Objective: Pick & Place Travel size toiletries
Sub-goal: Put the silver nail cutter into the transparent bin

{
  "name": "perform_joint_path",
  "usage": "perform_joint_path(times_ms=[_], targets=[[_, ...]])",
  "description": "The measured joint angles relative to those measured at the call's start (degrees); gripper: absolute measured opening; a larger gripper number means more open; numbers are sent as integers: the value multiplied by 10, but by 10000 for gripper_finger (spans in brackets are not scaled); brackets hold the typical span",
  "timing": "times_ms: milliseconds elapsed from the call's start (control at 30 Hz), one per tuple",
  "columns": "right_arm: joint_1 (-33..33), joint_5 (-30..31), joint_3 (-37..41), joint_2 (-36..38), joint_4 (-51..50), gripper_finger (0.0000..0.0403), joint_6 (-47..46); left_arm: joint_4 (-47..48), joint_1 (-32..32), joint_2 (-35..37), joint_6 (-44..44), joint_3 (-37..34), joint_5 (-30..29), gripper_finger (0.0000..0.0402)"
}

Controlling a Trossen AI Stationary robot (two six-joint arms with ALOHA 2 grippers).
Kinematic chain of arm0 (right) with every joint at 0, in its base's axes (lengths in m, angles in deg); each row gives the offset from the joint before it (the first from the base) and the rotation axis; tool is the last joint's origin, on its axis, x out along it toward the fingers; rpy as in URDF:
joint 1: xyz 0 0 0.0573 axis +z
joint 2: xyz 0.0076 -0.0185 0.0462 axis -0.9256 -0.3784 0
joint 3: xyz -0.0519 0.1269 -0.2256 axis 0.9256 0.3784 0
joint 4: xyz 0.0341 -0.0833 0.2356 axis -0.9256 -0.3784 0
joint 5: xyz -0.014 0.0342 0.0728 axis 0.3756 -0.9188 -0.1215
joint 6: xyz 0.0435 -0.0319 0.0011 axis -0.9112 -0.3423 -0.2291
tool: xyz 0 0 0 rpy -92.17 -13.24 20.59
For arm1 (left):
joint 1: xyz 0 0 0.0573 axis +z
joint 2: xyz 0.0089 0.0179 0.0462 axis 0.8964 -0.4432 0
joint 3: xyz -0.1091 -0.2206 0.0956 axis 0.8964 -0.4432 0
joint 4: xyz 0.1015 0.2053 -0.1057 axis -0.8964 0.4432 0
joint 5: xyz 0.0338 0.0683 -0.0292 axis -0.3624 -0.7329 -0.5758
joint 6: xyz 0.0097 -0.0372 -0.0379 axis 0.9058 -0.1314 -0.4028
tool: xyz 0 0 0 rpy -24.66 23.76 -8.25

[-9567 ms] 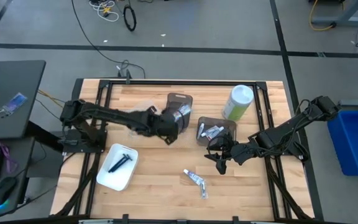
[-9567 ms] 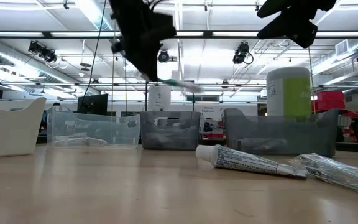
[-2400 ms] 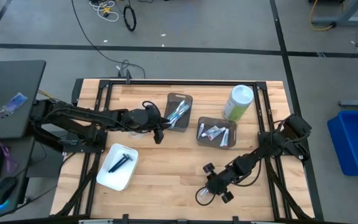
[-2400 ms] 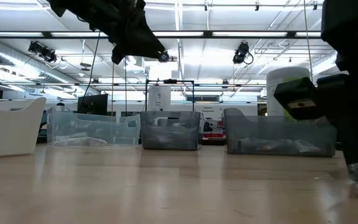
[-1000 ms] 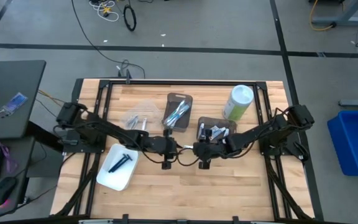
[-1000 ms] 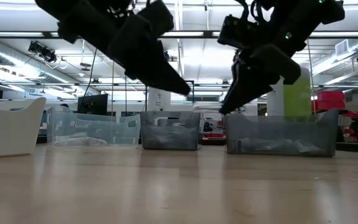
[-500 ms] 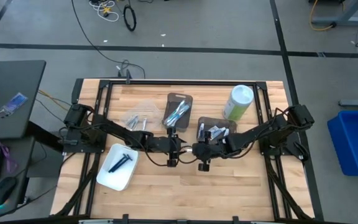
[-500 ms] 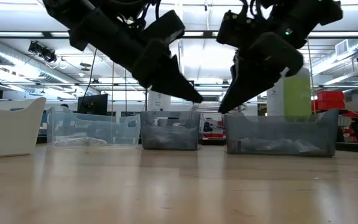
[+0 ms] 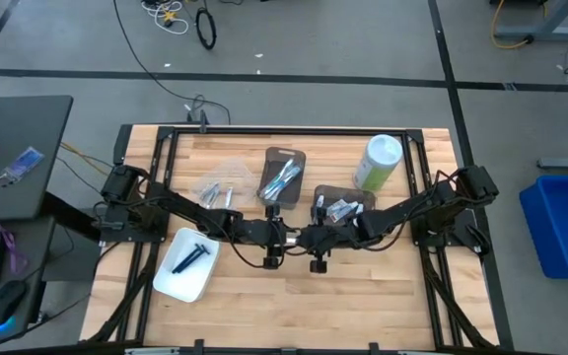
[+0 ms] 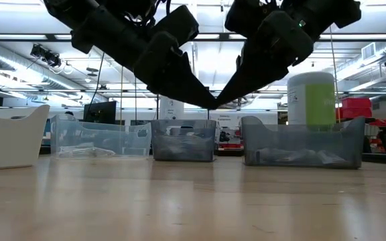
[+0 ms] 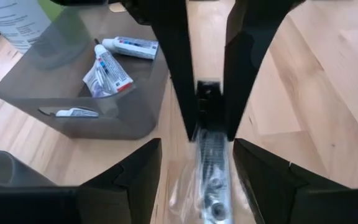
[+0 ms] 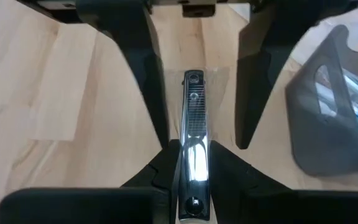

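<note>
A slim silvery metal item in a clear wrapper [image 12: 191, 106] is held in the air over the table's middle by my right gripper [image 9: 306, 238], which is shut on it. My left gripper [image 9: 284, 235] faces it tip to tip. It is open, and its fingers [image 12: 143, 74] stand on either side of the item's free end [image 11: 209, 155]. I cannot tell whether they touch the wrapper. In the low view the two grippers' tips meet [image 10: 214, 104] well above the tabletop. My right gripper pinches the silvery item between its two fingers [image 12: 164, 163] at the end nearest that arm [image 12: 192, 148]. The fingers come from the table's right, slanting down, and lie along the item. The item sticks straight out ahead of them toward the left gripper, clear of the table.
Behind the grippers stand a dark bin of toothbrushes [image 9: 282, 177], a dark bin of small tubes [image 9: 342, 209] and a clear bin of packets [image 9: 216, 185]. A green canister with a white lid [image 9: 379, 161] is at the far right. A white tray with a dark razor [image 9: 187, 262] lies near left.
My left gripper has gone toward the table's near edge and my right gripper, with the silvery item, a little toward the left. Their tips, apart a second ago, now meet over the table's middle, and the left fingers flank the item.
</note>
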Motion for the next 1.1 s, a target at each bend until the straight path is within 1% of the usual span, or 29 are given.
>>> perform_joint_path(times_ms=[100, 200, 367, 533, 733, 800, 867, 1000, 1100], targets=[[-1, 3, 0, 0, -3, 67, 0, -7, 0, 0, -7, 0, 0, 206], [-1, 4, 0, 0, -3, 67, 0, -8, -1, 0, -7, 0, 0, 187], [-1, 13, 0, 0, -4, 71, 5, -5, -1, 0, -12, 0, 0, 128], [-1, 15, 0, 0, -5, 99, 5, -1, 0, 0, -40, 0, -5, 56], [-1, 18, 0, 0, -14, 136, 4, 3, 0, 0, -94, -1, -1, 54], [-1, 13, 0, 0, -19, 143, 4, 20, 1, -2, -108, 0, 9, 54], [-1, 12, 0, 0, -24, 149, -2, 56, 0, -6, -112, 0, 11, 54], [-1, 13, 0, 0, -31, 157, -22, 109, 0, -9, -126, -1, -20, 54], [-1, 14, 0, 0, -35, 164, -22, 109, 2, -5, -136, -1, -36, 54]])
